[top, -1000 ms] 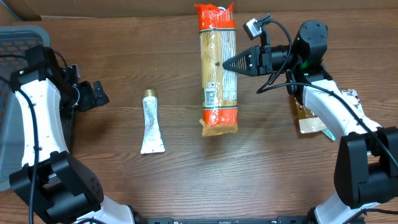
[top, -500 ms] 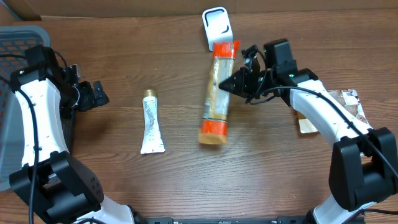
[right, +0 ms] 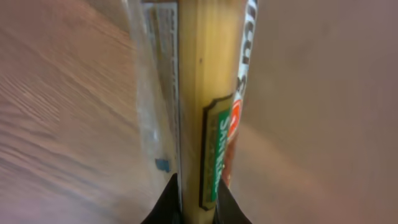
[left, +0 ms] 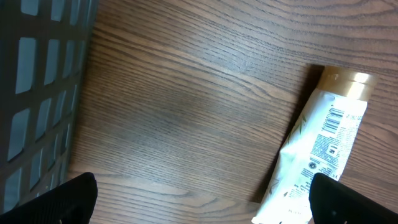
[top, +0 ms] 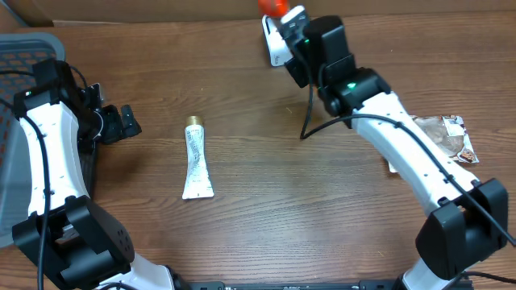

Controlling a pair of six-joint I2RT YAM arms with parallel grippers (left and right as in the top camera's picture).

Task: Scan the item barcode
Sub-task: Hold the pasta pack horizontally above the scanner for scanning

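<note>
My right gripper (right: 196,186) is shut on a long yellow pasta packet (right: 205,93) with a green and orange label, which runs straight away from the wrist camera. From overhead only the packet's orange end (top: 272,5) shows at the table's far edge, beside a white scanner (top: 276,44) that the right arm partly hides. My left gripper (left: 202,202) stands open above bare wood at the left, with nothing between its fingers. A white tube with a gold cap (top: 196,159) lies just right of it, and its printed barcode side (left: 320,152) faces up.
A grey slotted basket (top: 24,48) stands at the far left, its wall (left: 37,81) close to the left gripper. A crumpled foil packet (top: 445,137) lies at the right. A cardboard box edge (top: 121,10) runs along the back.
The right arm has lifted the pasta packet off the table and carried it back to the white scanner. The left arm and the tube have not moved.
</note>
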